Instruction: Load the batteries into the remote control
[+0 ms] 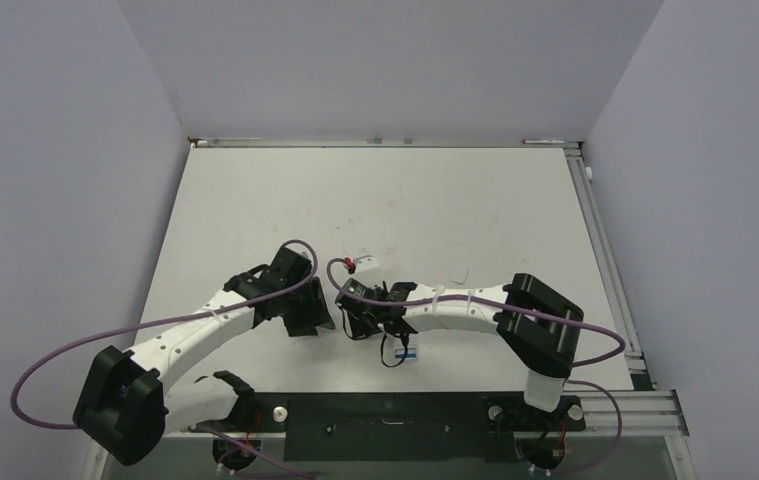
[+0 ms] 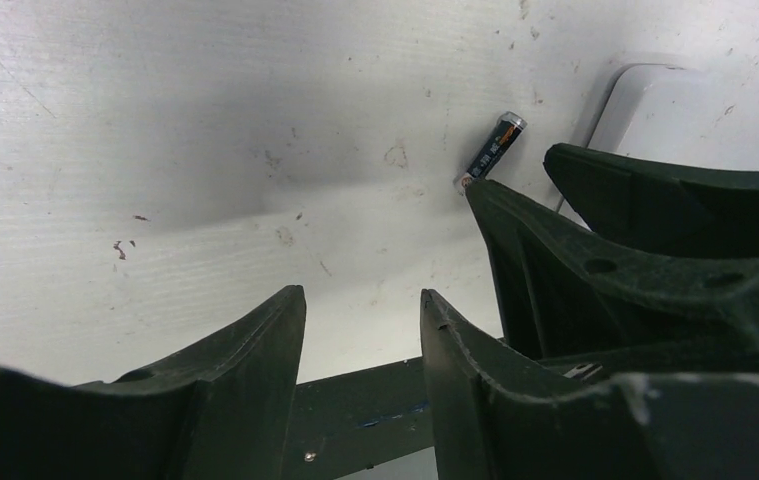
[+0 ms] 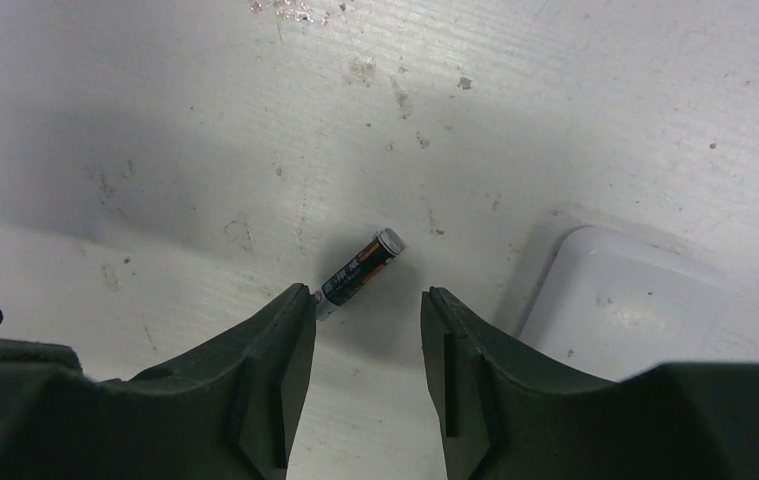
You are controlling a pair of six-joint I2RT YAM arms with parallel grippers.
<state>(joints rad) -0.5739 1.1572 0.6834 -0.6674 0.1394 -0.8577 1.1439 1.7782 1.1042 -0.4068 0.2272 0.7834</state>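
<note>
A dark battery [image 3: 360, 270] with a metallic tip lies flat on the white table. Its near end is right at the left fingertip of my right gripper [image 3: 368, 290], which stands open and empty. The remote control [image 3: 620, 305], plain white side up, lies just to the right of that gripper and is also in the overhead view [image 1: 367, 264]. My left gripper [image 2: 363, 292] is open over bare table with nothing between its fingers. In its view the battery [image 2: 490, 152] and the remote [image 2: 655, 110] sit further ahead on the right, behind the right gripper's fingers [image 2: 595, 260]. In the overhead view both grippers meet near the table's middle front.
A small white and blue thing [image 1: 407, 352] lies beside the right forearm; it is too small to tell whether it is a battery. A red bit [image 1: 350, 265] shows on the right gripper. Grey walls close the table on three sides, and a black rail [image 1: 385, 412] runs along the near edge.
</note>
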